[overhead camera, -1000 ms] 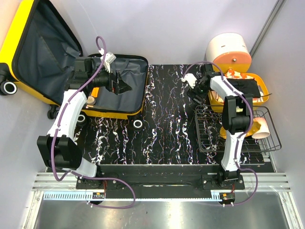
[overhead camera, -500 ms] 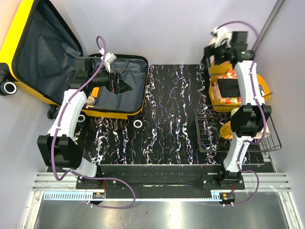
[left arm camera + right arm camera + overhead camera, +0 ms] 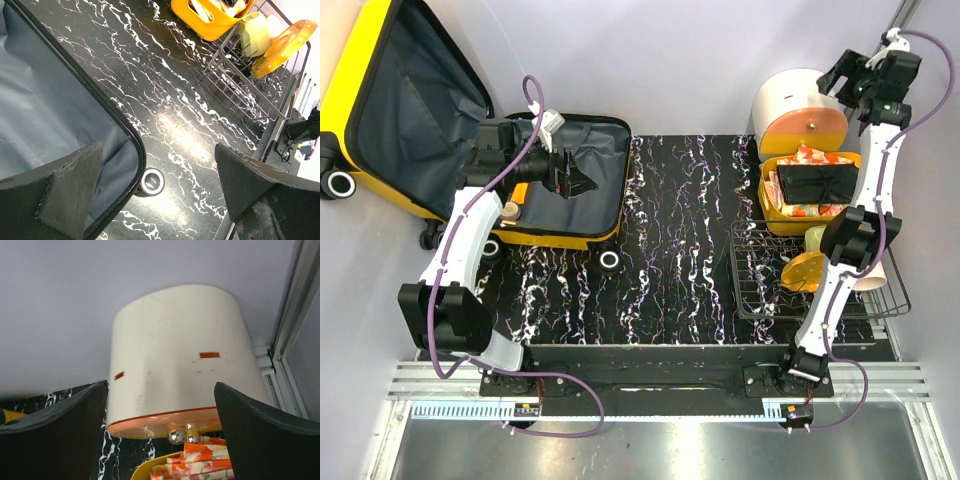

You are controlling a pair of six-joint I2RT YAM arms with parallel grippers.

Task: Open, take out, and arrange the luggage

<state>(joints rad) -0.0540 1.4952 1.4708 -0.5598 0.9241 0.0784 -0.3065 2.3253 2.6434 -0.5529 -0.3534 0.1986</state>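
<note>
The luggage (image 3: 605,160) lies open at the left rear of the black marbled table (image 3: 680,260). Its yellow base sits flat and its lid is tipped up and back to the left (the lid reaches past the table's edge), with dark grey lining showing in both halves. The left gripper (image 3: 575,176) hovers over the base's right rim, jaws spread wide and grasping nothing, and one wheel (image 3: 151,181) is visible just beneath it. Well apart, at the right rear, the right gripper (image 3: 847,80) is raised beside a cream-and-orange round container (image 3: 800,105), its jaws also released and empty. In front of that container sit a yellow basket (image 3: 767,200) holding floral cloth, then a wire rack (image 3: 750,270).
</note>
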